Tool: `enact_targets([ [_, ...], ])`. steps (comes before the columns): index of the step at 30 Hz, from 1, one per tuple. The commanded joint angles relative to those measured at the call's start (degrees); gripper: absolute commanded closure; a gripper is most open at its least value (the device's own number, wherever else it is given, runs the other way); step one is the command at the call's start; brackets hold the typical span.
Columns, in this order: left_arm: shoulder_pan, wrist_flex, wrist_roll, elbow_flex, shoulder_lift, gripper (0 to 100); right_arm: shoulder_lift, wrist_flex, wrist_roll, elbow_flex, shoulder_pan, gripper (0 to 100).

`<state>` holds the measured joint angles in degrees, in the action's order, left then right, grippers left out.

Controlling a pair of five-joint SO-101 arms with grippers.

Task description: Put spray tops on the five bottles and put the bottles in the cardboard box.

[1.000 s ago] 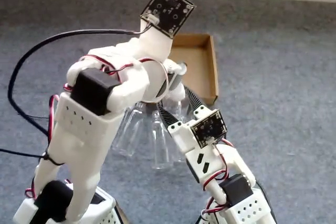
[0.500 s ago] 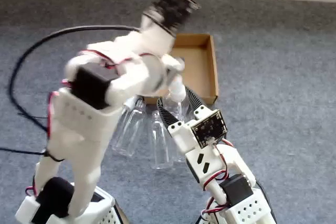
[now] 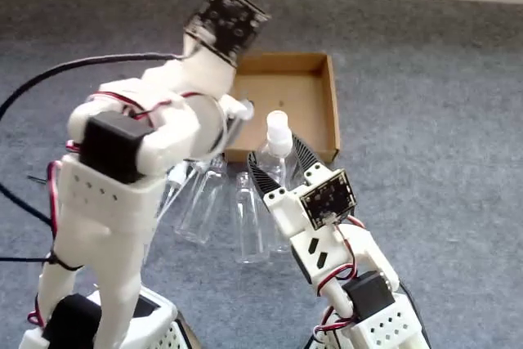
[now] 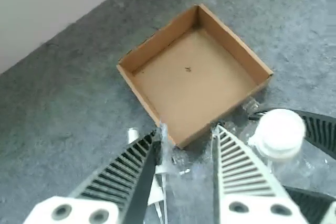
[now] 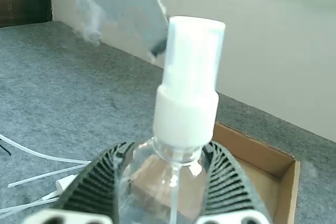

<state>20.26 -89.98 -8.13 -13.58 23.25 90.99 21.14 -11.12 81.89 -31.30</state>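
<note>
Grey carpeted worktop (image 3: pixel 425 120): upright bottle (image 5: pixel 157 179) with spray top (image 3: pixel 279 131) fitted was clamped in right gripper (image 3: pixel 279 161) just beside empty cardboard box (image 3: pixel 333 104), left gripper (image 4: pixel 188 132) was spread empty, so lifting it in was judged next.

Grey carpet (image 3: pixel 425 79) bears the cardboard box (image 3: pixel 333 108), clear bottles (image 3: pixel 249 222) and loose spray tops (image 5: pixel 64 183).

one bottle capped, four more beside it

your clear bottle (image 3: pixel 276 173) stands upright, a white spray top (image 3: pixel 278 130) on its neck, clamped in the right gripper (image 5: pixel 167 153) just in front of the cardboard box (image 3: pixel 333 108); that box is shallow, square, brown, open upward; four bare-necked bottles (image 3: pixel 198 202) (image 3: pixel 249 222) sit beside it on the carpet; a loose spray top (image 4: pixel 133 135) lies nearby
</note>
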Motion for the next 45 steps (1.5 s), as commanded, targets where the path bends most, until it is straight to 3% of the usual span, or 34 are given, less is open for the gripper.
enact_targets([
  [1, 5.67, 0.79, -0.26, 0.48, 1.71, 85, 0.48, -0.84, 0.26, -0.57, 0.75, 99.4],
  [10, 5.93, 1.67, -0.35, 0.84, 1.80, 85, 0.48, -0.75, 0.26, -0.48, 0.75, 99.4],
  [17, -9.98, -1.32, -0.09, 2.86, 2.24, 85, 1.01, 2.95, 0.09, -0.57, 0.48, 99.4],
  [21, -17.98, -0.88, -0.35, 12.79, 5.58, 86, 1.01, 2.24, 0.09, -1.10, 0.84, 99.4],
  [27, -22.37, 16.00, -0.35, 43.03, 20.26, 85, -1.19, -8.75, 0.18, -2.07, 6.81, 99.4],
  [32, -26.24, 24.26, -0.09, 59.65, 26.33, 84, -21.67, -14.20, 0.18, -15.87, 7.96, 99.4],
  [39, -36.97, 35.08, 1.93, 72.66, 30.64, 84, -61.49, -34.95, 0.26, -37.58, 7.60, 99.4],
  [42, -37.76, 45.45, 2.11, 79.87, 31.96, 84, -77.49, -41.89, 0.26, -46.46, 7.16, 99.4],
  [45, -37.41, 50.37, 2.11, 82.59, 32.40, 84, -91.47, -43.03, 0.44, -56.31, 6.99, 99.4],
])
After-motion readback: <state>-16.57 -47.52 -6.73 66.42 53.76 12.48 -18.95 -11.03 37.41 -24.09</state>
